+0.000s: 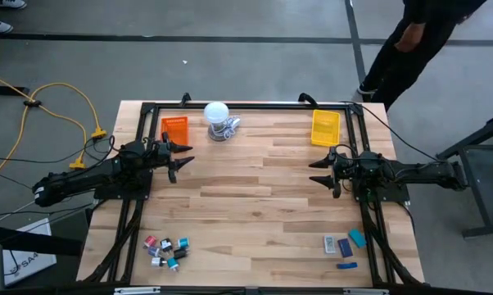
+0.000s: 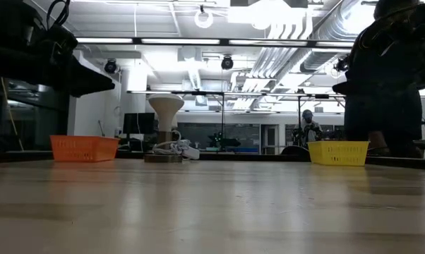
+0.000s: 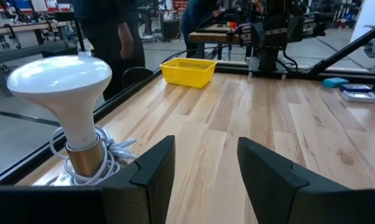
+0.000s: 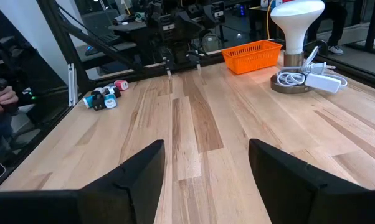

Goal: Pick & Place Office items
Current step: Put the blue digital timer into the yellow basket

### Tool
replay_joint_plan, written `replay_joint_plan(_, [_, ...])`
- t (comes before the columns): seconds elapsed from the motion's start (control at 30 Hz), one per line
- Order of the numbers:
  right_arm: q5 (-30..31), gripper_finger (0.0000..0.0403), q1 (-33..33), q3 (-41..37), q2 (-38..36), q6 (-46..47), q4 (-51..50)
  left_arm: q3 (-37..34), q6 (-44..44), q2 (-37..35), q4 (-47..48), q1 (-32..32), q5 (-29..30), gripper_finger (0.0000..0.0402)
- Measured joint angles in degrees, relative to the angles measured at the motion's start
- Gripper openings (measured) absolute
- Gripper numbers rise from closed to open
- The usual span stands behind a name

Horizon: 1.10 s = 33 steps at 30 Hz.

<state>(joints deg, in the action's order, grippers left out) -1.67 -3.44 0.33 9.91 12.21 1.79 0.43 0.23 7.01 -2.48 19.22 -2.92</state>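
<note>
while both arms hover mid-table, left gripper and right gripper stand apart, empty; office items lie at 7 and 5 o'clock.

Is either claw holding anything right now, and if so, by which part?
Nothing is held. The left claw and the right claw both stand open and empty above the table, apart from the office items.

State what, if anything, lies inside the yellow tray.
Looking straight down, the yellow tray shows only its own mesh floor, no office items. From table height its front wall hides the inside, so that view adds nothing.
</note>
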Motion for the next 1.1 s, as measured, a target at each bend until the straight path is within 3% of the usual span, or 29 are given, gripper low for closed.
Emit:
replay_joint_plan(0.37, [0.0, 0.022, 0.0, 0.0, 0.0, 0.0, 0.0, 1.5, -1.9, 0.9, 0.5, 0.0, 0.0, 0.0167])
replay_joint_plan(0.8, [0.0, 0.022, 0.0, 0.0, 0.0, 0.0, 0.0, 10.6, -0.7, 15.0, 2.1, -1.1, 0.2, 0.0167])
replay_joint_plan(1.1, [0.0, 0.022, 0.0, 0.0, 0.0, 0.0, 0.0, 10.8, -1.9, 17.5, -0.4, -1.1, 0.2, 0.0167])
